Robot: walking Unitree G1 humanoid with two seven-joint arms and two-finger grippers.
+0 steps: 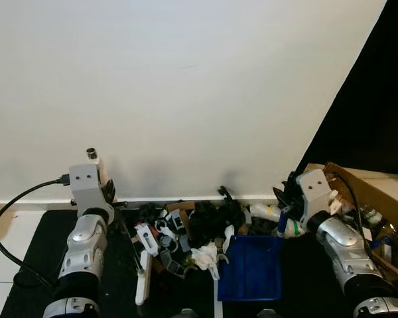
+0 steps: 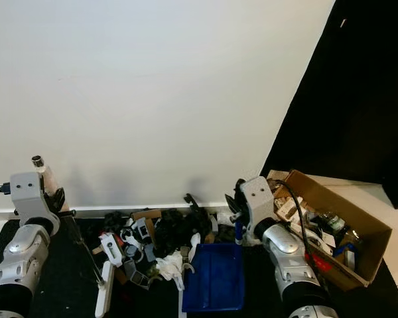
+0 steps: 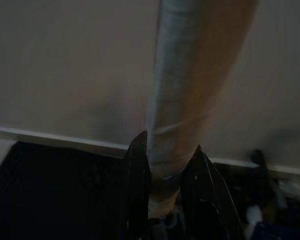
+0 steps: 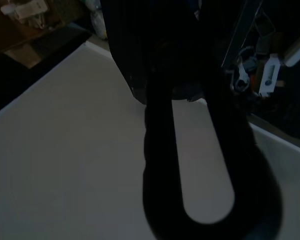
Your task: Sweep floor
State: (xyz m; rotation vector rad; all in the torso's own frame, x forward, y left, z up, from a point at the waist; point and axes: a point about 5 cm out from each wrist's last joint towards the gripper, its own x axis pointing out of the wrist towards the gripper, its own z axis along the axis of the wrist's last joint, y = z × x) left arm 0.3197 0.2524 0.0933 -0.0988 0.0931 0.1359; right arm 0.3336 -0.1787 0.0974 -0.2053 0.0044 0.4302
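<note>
A pile of rubbish (image 1: 189,225) lies on the black mat at the foot of the white wall, with a crumpled white scrap (image 1: 205,255) at its near edge. My left gripper (image 1: 111,192) is shut on the broom handle (image 3: 190,75); the pole slants down to the white broom head (image 1: 143,281) at the pile's left side. A blue dustpan (image 1: 252,268) lies flat on the pile's right side. My right gripper (image 1: 286,195) is shut on its upright handle (image 1: 281,227), whose black end loop (image 4: 157,150) is in the right wrist view.
An open cardboard box (image 1: 375,189) holding mixed rubbish stands at the right, close to my right arm. The white wall (image 1: 186,86) is just beyond the pile, with a dark area to its right. A black cable (image 1: 1,228) loops at the far left over light floor.
</note>
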